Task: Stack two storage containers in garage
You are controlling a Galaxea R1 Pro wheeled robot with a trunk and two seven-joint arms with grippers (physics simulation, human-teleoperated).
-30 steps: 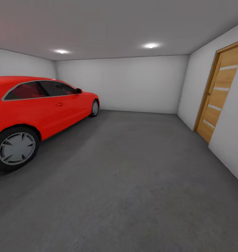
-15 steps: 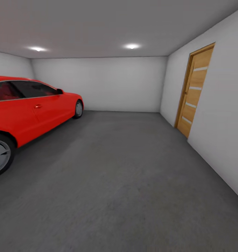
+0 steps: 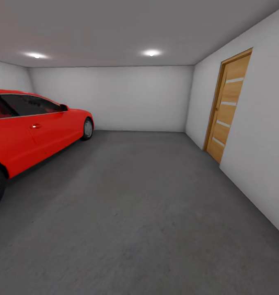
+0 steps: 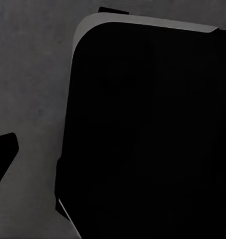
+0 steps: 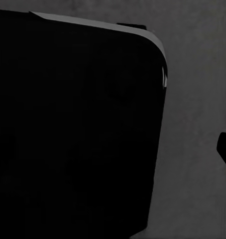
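Dark grey concrete floor (image 3: pixel 147 213) is stretching across the white-walled garage, with a glossy red coupe car (image 3: pixel 28 131) standing at the left and a light wooden door (image 3: pixel 226 106) closed at the right. Neither orange-red container is appearing, so their bearing from either end effector cannot be told. Both wrist views are looking down at a large black rounded body over concrete, and whether the fingers are spread or pressed together cannot be told.

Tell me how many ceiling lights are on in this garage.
2. One ceiling light glows above the middle of the room, the other ceiling light to its left, over the red car. More may lie outside the head view.
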